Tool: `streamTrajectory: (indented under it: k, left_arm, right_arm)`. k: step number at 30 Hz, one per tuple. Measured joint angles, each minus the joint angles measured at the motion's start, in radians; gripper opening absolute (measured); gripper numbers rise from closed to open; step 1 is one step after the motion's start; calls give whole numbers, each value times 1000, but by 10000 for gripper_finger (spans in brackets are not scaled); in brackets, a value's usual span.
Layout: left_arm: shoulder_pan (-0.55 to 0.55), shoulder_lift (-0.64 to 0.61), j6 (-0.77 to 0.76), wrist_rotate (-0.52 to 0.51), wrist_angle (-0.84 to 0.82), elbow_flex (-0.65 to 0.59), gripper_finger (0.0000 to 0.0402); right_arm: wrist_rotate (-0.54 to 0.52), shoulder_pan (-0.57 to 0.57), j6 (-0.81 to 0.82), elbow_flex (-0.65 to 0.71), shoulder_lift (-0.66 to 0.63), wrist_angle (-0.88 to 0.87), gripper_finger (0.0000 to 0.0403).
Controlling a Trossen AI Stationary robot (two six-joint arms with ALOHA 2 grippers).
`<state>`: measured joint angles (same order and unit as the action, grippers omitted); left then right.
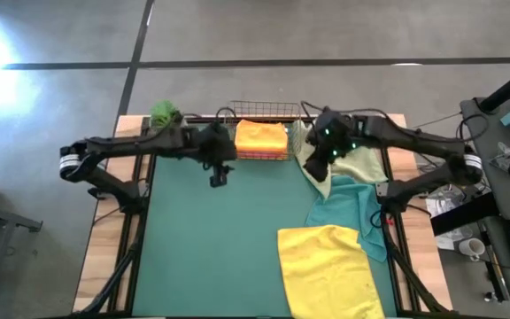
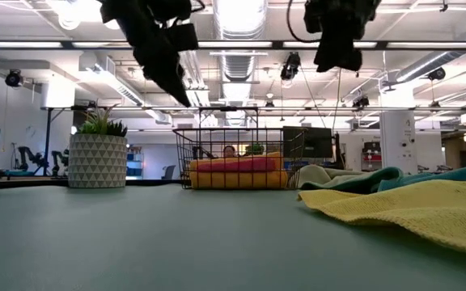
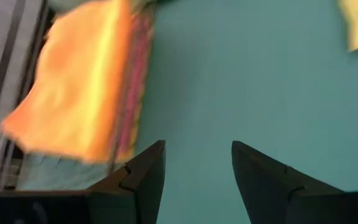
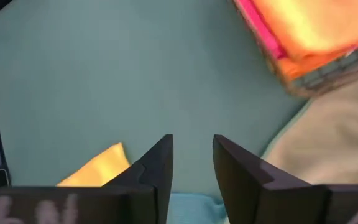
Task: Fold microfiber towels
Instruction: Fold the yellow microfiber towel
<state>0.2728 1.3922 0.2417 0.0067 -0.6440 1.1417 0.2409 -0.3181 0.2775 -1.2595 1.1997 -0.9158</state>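
A folded orange towel (image 1: 260, 137) lies on top of a pink one (image 2: 241, 165) in the wire basket (image 1: 264, 110) at the table's far edge. A pale sage towel (image 1: 354, 165), a teal towel (image 1: 347, 211) and a yellow towel (image 1: 326, 270) lie crumpled and overlapping on the right side of the green mat. My left gripper (image 1: 219, 175) hangs open and empty above the mat, just left of the basket's near corner (image 3: 197, 165). My right gripper (image 1: 320, 162) hangs nearly closed and empty above the sage towel's left edge, right of the basket (image 4: 192, 158).
A potted plant (image 1: 165, 112) stands at the far left corner, left of the basket. The green mat (image 1: 211, 248) is bare on its left and middle. The low view shows both grippers (image 2: 168, 73) (image 2: 338, 48) well above the table.
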Motion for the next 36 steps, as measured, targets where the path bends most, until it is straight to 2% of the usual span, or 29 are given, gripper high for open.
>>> streamTrajectory:
  k: [5,9,15,19,27,36]
  left_arm:
    - [-105,6,3,0,87,-11,169]
    - [-158,6,-4,-3,105,-20,169]
    - [-204,-16,-99,-11,71,-54,169]
    - [-228,-31,-132,-12,-8,-70,169]
    - [-275,-62,-204,-66,-160,-69,169]
    - [-349,-105,-291,-71,-211,-107,169]
  right_arm:
    - [-111,138,149,56,-30,23,88]
    - [-144,240,242,77,-27,26,82]
    - [-193,403,439,123,-4,49,82]
    - [-216,502,525,176,32,154,74]
    - [-225,592,620,210,195,273,59]
    - [-222,615,594,109,418,304,58]
